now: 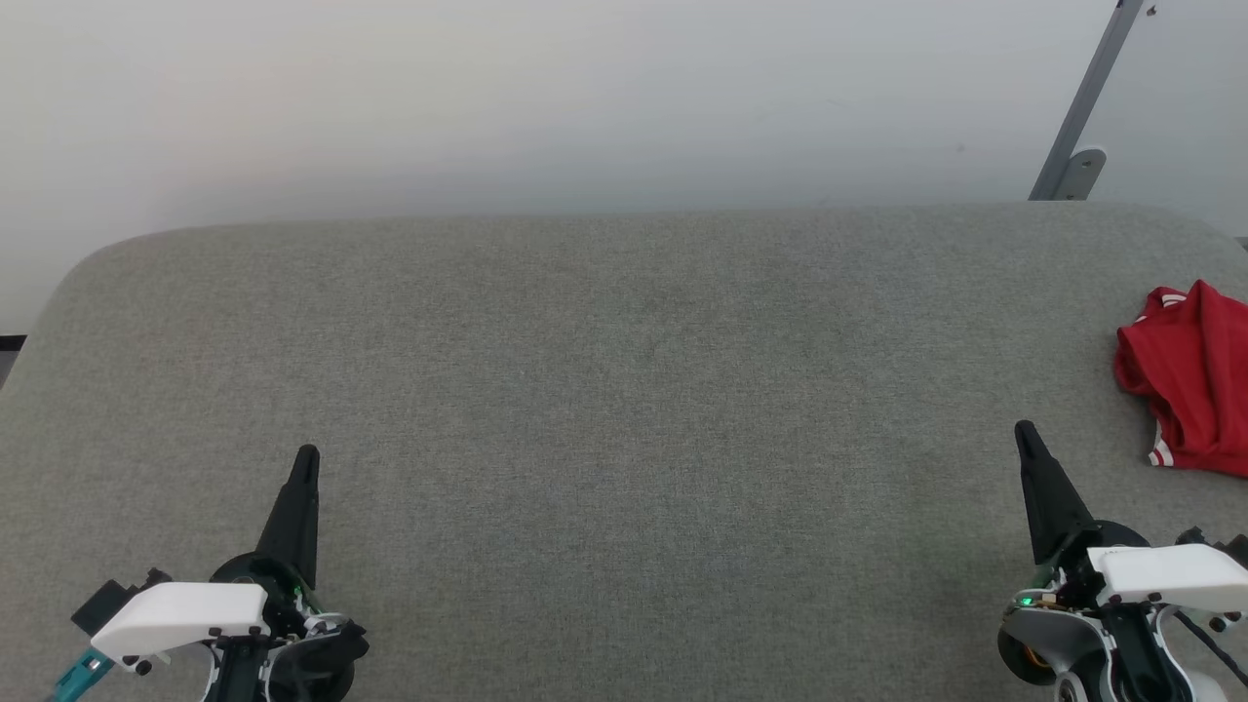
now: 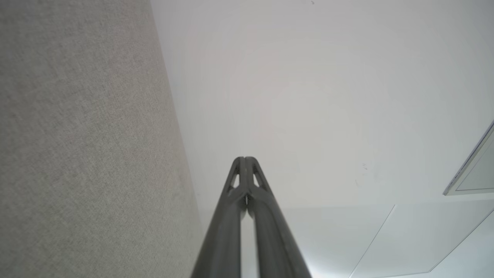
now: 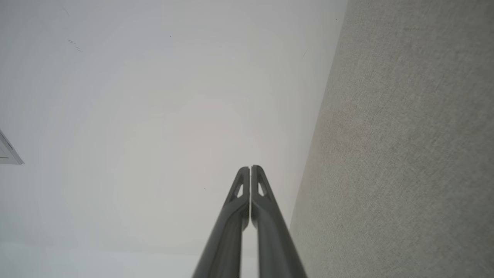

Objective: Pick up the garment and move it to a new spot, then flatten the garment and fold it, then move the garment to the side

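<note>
Sitting bunched at the far right edge of the grey fabric surface (image 1: 624, 409), the garment (image 1: 1194, 380) was a crumpled red heap, well apart from the middle of the top. It looked light, soft and floppy: it would likely sag and drape when lifted, with little slip on that cloth and nothing fragile. The best hold was probably the striped trim (image 1: 1160, 453) at its near corner, or a raised fold on top, pinching as few layers as possible. The head view's right border cut it off, so its full extent couldn't be judged, and front, back, neck and armholes couldn't be told apart in the bunch. Both claws were closed tight on nothing: left gripper (image 1: 307, 456) at lower left, right gripper (image 1: 1024, 431) near the garment but not touching it.
</note>
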Motion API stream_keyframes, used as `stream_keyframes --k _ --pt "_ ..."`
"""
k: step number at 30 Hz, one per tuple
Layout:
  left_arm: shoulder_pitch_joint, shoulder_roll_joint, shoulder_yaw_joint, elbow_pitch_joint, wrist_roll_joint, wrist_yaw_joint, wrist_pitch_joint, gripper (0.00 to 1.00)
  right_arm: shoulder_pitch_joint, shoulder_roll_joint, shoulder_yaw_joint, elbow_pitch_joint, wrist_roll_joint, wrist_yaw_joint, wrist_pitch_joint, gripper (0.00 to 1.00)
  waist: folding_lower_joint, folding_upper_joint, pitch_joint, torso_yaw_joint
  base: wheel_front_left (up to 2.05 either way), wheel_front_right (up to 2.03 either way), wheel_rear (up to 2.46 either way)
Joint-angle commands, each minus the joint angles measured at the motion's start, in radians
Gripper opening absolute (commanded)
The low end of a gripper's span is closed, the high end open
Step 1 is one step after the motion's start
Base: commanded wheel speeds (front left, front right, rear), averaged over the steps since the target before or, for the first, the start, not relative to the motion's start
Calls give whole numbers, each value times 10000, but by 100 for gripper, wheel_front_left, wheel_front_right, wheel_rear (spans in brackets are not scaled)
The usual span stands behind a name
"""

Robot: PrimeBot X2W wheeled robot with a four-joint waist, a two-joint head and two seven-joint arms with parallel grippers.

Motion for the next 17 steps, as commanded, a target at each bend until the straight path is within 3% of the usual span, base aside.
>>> stream_keyframes --k 1,17 --pt "-120 10 29 -1 -11 -29 20 0 -47 19 -4 18 41 -3 10 0 0 0 0 0 0 0 0" --pt "-120 10 30 -1 -10 -29 19 0 -47 19 0 18 42 -3 10 0 0 0 0 0 0 0 0"
